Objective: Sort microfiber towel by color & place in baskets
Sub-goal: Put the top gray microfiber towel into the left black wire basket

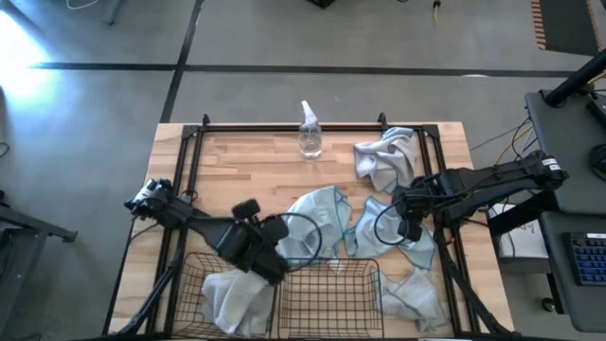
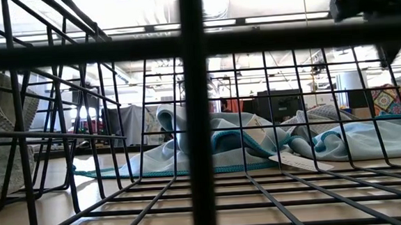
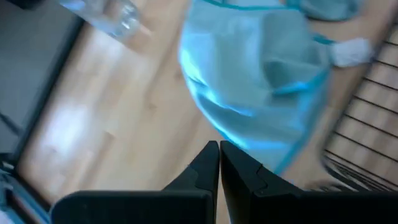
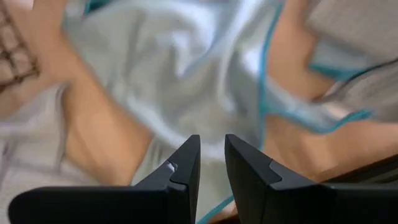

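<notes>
Two black wire baskets stand at the table's near edge. The left basket point(image 1: 189, 284) holds a pale grey-white towel point(image 1: 232, 301); the right basket point(image 1: 331, 296) shows bare mesh. A light blue towel point(image 1: 317, 220) lies crumpled mid-table, and another blue towel point(image 1: 402, 248) lies to its right. My left gripper point(image 1: 281, 268) point(image 3: 219, 144) hovers shut and empty over the baskets' far rims, near the first blue towel point(image 3: 261, 81). My right gripper point(image 1: 407, 225) point(image 4: 212, 138) hangs over the second blue towel point(image 4: 186, 68), fingers slightly apart with nothing between them.
A clear spray bottle point(image 1: 310, 134) stands at the far edge. A grey-white towel point(image 1: 385, 159) lies bunched at the far right, another point(image 1: 414, 296) at the near right beside the right basket. Black frame rails point(image 1: 284, 128) run along the table's sides and far edge.
</notes>
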`<act>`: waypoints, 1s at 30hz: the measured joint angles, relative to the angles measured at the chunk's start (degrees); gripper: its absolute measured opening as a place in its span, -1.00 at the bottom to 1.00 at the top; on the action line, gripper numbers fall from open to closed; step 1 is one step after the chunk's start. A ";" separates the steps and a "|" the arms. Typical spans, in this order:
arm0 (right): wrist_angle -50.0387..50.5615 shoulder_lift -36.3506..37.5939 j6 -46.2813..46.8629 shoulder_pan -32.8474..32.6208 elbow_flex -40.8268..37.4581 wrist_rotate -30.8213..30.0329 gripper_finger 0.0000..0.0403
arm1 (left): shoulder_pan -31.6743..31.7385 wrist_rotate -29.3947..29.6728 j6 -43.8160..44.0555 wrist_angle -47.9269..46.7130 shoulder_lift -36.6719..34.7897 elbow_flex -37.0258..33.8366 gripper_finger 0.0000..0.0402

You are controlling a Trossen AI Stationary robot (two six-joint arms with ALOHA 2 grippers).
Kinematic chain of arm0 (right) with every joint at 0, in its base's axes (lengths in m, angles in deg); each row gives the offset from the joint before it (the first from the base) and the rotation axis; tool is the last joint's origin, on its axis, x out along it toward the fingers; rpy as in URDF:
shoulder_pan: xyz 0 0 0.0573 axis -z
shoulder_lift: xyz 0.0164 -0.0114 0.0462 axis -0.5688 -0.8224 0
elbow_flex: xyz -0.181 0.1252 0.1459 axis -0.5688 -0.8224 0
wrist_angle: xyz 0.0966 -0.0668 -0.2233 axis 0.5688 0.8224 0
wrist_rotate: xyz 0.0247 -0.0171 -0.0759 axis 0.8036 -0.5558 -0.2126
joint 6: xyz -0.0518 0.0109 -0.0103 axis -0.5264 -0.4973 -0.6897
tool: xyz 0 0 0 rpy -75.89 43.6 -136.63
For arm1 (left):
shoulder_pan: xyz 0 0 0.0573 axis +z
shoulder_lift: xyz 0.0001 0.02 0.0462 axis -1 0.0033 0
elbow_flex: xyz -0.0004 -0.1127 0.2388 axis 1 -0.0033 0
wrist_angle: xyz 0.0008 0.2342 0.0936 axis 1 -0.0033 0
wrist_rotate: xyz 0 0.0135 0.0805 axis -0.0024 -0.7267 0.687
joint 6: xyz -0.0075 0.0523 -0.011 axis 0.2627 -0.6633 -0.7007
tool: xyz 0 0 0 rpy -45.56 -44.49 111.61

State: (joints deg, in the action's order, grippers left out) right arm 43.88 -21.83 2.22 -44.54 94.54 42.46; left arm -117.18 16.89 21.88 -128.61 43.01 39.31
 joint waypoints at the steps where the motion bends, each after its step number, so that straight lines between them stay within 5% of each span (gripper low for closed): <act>1: 0.02 0.00 0.00 0.00 0.65 -1.88 -0.66 | 0.85 0.98 -1.20 -0.02 -0.02 -0.18 -1.00; 8: -0.12 0.00 0.01 0.04 6.71 -10.13 -0.66 | 6.78 5.08 -9.78 0.07 -1.50 -3.39 -1.00; 15: -0.18 0.00 0.00 0.04 11.05 -13.15 -0.66 | 13.61 8.76 -11.59 2.49 -12.00 -15.54 -1.00; 23: -0.17 0.00 -0.07 0.15 10.65 -16.93 -0.66 | 21.03 1.88 -30.18 33.51 -28.75 -35.33 -1.00; 28: -0.11 0.00 -0.42 0.15 10.44 -16.93 -0.66 | 23.93 8.62 -42.86 50.71 -34.38 -42.62 -1.00; 30: -0.11 0.00 -1.10 0.15 10.46 -17.23 -0.66 | 24.21 11.35 -41.36 52.67 -35.24 -44.00 -1.00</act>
State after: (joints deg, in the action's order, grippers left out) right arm 43.76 -21.83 1.12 -44.38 105.00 25.23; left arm -92.97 28.25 -19.47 -75.94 7.77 -4.69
